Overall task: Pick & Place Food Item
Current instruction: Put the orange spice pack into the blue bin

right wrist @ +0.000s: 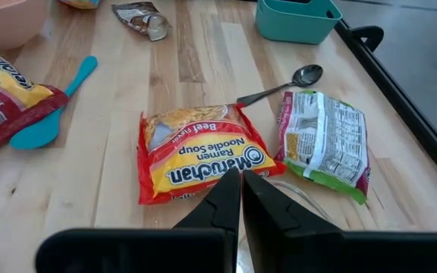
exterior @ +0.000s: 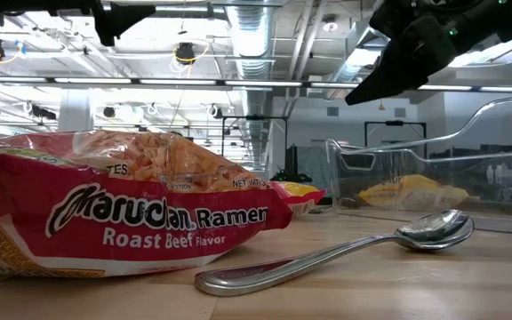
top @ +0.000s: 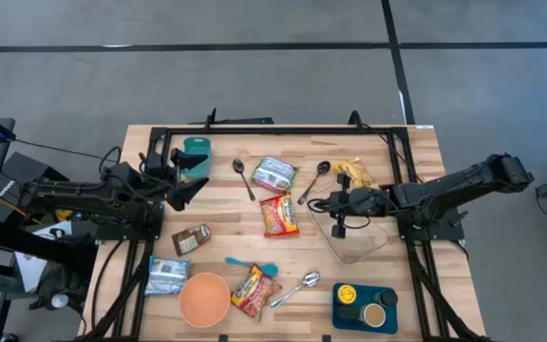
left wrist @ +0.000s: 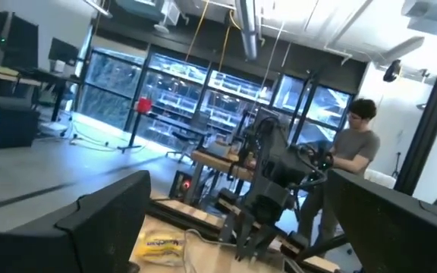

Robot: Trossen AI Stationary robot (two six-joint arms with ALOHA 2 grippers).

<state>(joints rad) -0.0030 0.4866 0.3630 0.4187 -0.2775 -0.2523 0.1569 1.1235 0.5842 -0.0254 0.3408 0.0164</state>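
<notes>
Hovering with pinched-together fingers, right end effector (top: 337, 215) just beside the Maruchan ramen pack (top: 280, 215) at mid worktop (top: 406, 157).

Lying flat and unheld, that red and yellow pack, between the clear container (top: 359, 236) and the bare middle boards; touching the green noodle pack. Crowding it: green noodle pack (top: 273, 173) just behind, two dark spoons (top: 243, 177) on either side of that, yellow snack bag (top: 354, 174) near the far right corner. Toward the front edge: blue spoon (top: 252, 265), second ramen pack (top: 253, 290), silver spoon (top: 297, 288), pink bowl (top: 204, 298), blue tray (top: 365, 308). Waiting above the left side near the teal box (top: 196, 156), left end effector (top: 186, 177) with fingers spread wide, gripping nothing.
</notes>
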